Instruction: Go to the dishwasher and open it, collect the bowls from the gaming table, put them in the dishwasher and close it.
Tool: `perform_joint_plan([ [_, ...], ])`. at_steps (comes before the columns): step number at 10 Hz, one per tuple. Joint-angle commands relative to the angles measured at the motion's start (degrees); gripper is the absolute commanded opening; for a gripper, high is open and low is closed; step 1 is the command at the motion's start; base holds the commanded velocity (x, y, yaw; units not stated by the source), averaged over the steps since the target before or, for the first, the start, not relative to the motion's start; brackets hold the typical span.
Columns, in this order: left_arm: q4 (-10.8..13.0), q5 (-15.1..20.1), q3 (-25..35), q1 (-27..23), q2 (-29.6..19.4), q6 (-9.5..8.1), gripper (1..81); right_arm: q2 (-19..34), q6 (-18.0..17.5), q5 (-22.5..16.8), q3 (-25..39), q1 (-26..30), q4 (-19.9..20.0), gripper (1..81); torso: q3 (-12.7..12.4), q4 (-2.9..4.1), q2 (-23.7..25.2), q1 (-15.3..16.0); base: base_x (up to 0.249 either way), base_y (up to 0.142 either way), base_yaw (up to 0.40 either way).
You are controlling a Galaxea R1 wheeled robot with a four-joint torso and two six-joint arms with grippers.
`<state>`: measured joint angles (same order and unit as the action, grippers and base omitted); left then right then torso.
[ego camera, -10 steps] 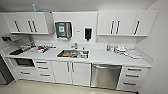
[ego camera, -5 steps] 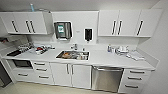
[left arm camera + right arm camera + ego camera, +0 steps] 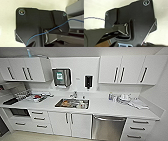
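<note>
There is one dishwasher (image 3: 108,128), one sink (image 3: 72,103), one tap (image 3: 74,94) and one tabletop (image 3: 105,108).

steel sink (image 3: 72,103), white cabinets (image 3: 122,70), countertop (image 3: 102,108)

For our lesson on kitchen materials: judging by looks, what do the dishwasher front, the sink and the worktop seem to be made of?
Dishwasher: probably brushed steel, its grey front showing a dull sheen. Sink: likely stainless steel, a grey reflective basin. Worktop: a smooth white surface, perhaps laminate or solid composite; the look leaves it open.
</note>
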<state>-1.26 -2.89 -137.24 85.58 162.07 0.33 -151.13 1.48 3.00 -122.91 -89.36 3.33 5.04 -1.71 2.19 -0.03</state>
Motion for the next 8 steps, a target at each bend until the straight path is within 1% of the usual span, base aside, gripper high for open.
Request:
perform_joint_plan([
  [1,-0.1,3.1,0.8,-2.6,-0.6,0.28,81.1,1.3,0.1,-3.0,0.5,2.4,-0.3,81.1,0.0,0.00,0.0,0.0,0.141,0.000,0.000],
  [8,0.0,3.2,0.8,-2.6,-0.6,0.29,81.1,1.2,0.1,-3.0,0.5,2.4,-0.3,81.1,0.0,0.00,0.0,0.0,0.146,0.000,0.000],
])
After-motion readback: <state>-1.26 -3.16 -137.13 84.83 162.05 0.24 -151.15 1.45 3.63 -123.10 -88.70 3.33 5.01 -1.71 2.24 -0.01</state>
